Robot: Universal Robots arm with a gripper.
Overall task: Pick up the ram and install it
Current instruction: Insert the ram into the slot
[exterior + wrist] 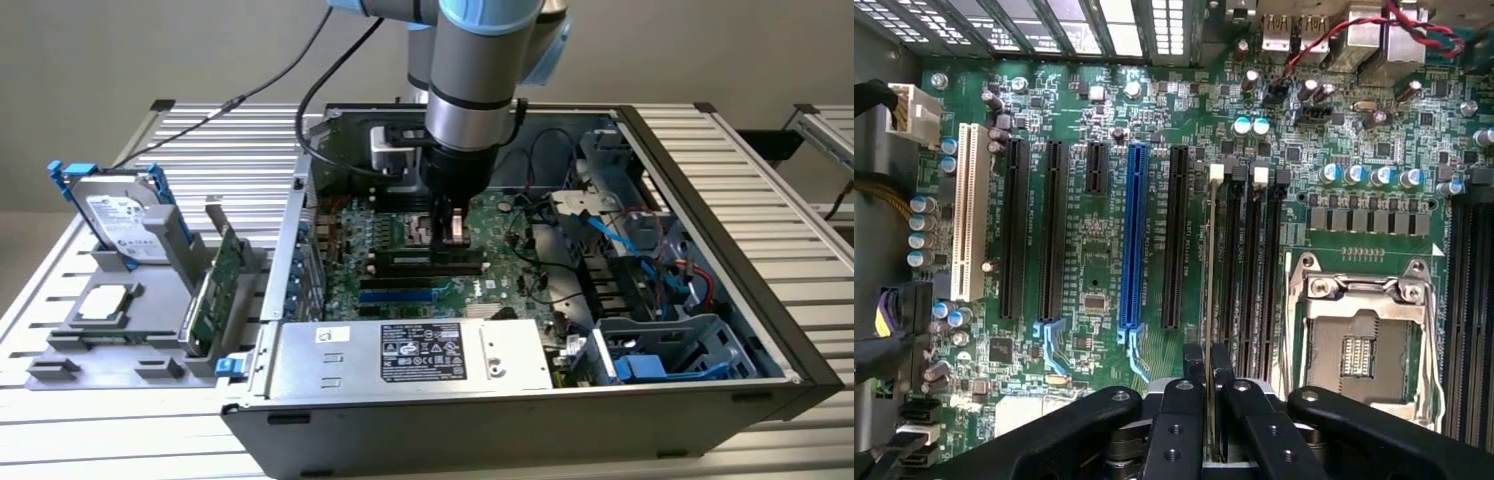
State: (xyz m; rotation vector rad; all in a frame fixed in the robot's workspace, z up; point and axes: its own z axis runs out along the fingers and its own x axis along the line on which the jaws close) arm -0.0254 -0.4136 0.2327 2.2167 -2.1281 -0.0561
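Black gripper (1208, 365) clamped on the ram (1209, 260), a thin green strip seen edge-on, lying lengthwise along the narrow black slots (1252, 270) of the glossy green motherboard (1094, 270), inside the open metal case (400, 435); seating unclear

The arm (474, 90) is held almost straight up and down, and its round grey and blue wrist (467, 125) is pointed downward. The gripper (451, 232) is carried low at the end of the wrist. In the wrist view, the black body of the gripper (1209, 365) is seen spread wide, and the two fingers (1223, 375) are set close together in its middle. The thin ram (1210, 270) is pinched between them and is seen from its edge, held upright.
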